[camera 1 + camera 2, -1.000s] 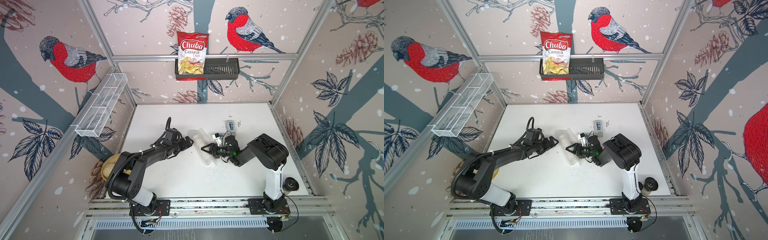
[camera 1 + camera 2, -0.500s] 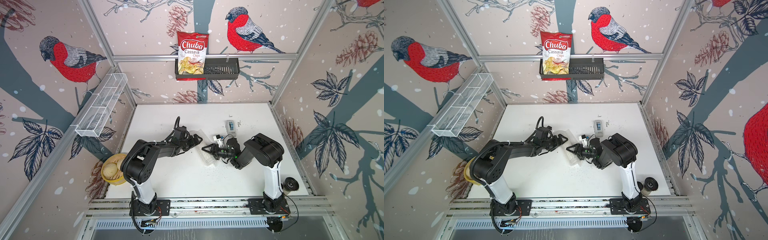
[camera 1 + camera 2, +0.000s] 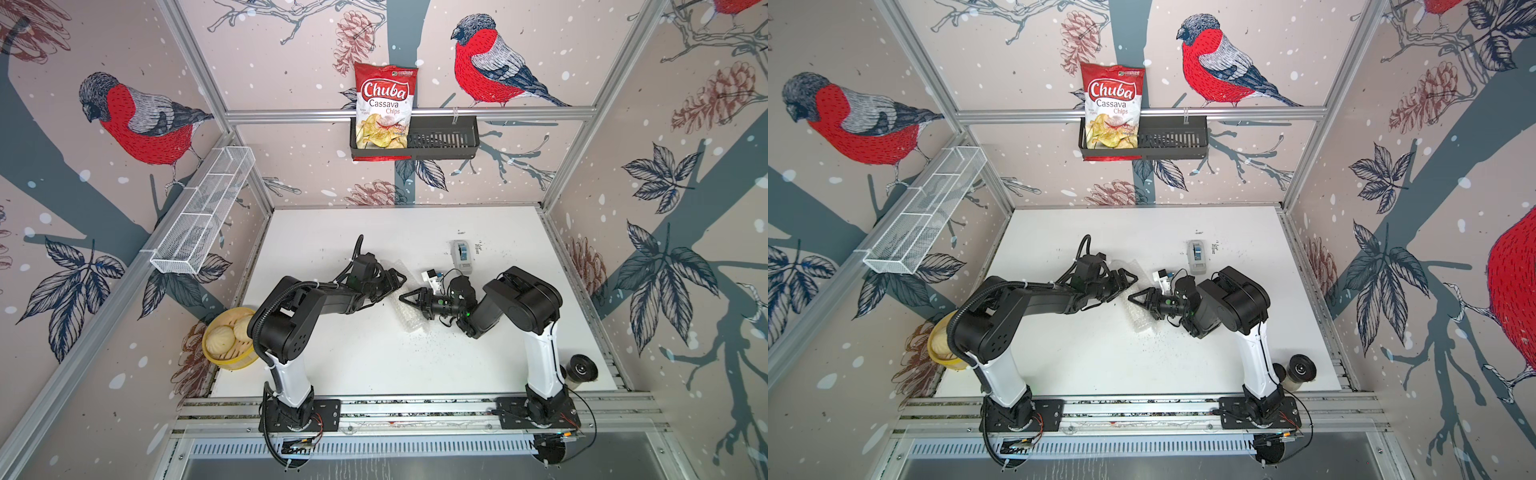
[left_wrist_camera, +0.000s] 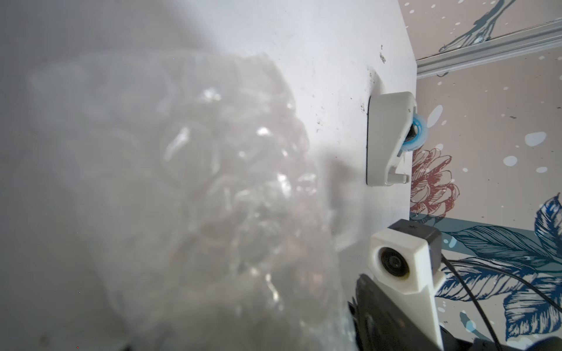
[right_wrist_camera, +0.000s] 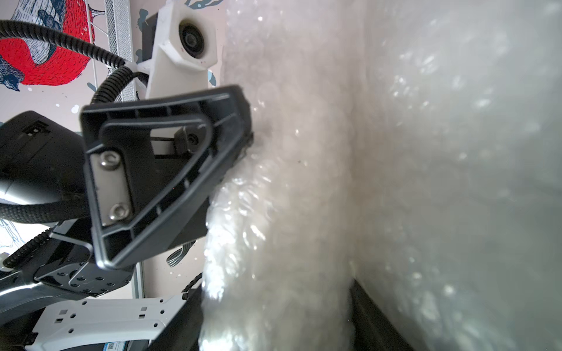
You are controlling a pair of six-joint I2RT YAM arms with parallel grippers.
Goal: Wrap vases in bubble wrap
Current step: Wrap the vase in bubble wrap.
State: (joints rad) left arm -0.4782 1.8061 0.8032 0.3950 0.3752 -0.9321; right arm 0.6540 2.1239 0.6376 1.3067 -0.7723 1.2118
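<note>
Right tool (image 3: 405,298) looks clamped on the bubble wrap (image 3: 409,322), mid-bench (image 3: 353,365)! Left tool (image 3: 397,279) has a finger (image 5: 225,127) against the far part of the roll. Gripping or only touching? Can't tell. The vase (image 5: 289,188) shows as a pale column inside the plastic, so the rolling looks mostly done. Left to do, I'd judge: closing the loose ends and taping. The tape dispenser (image 3: 462,255) sits apart, further back.

Both top views looked steeply down from up front over the whole white worktop (image 3: 332,232); wrist cams sat right against clear plastic bubble wrap (image 4: 213,182), facing each other.
</note>
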